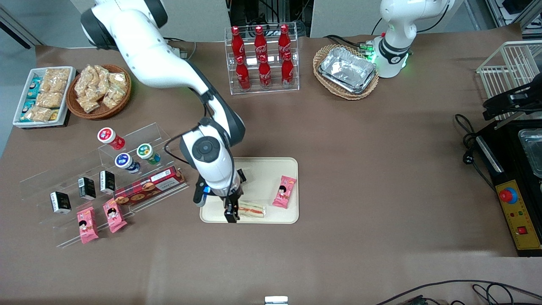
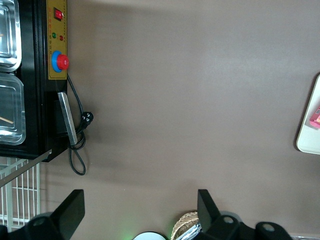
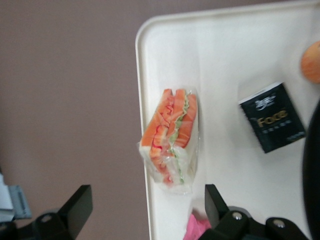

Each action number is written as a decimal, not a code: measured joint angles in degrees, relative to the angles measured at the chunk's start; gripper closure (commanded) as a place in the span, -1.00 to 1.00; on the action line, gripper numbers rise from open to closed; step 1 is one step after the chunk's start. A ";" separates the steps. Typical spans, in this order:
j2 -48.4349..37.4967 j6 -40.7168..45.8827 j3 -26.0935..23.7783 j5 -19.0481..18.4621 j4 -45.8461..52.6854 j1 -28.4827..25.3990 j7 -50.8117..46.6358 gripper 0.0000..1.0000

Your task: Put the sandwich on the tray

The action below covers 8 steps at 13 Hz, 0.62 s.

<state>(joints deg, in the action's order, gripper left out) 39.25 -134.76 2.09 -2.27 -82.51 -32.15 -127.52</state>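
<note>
Surface: brown table (image 1: 360, 178) with snack displays around.
Gripper (image 1: 232, 214): just above the tray's near edge, fingers (image 3: 75, 207) spread apart, holding nothing.
Sandwich (image 3: 171, 137): lies on the tray by its near rim, beside the gripper.
Tray (image 1: 262, 169): also holds a pink snack packet (image 1: 284, 192) and a small black box (image 3: 272, 117).
</note>
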 measured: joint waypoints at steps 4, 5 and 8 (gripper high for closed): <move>-9.38 12.62 0.37 0.00 -0.60 3.10 9.82 -1.00; -11.59 14.32 0.51 -0.01 -1.48 4.51 13.55 -1.00; -18.95 19.74 0.67 0.90 -5.96 11.95 35.00 -1.00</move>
<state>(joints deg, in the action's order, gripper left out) 20.30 -115.02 2.76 -1.37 -88.47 -20.21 -92.52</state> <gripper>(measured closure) 0.000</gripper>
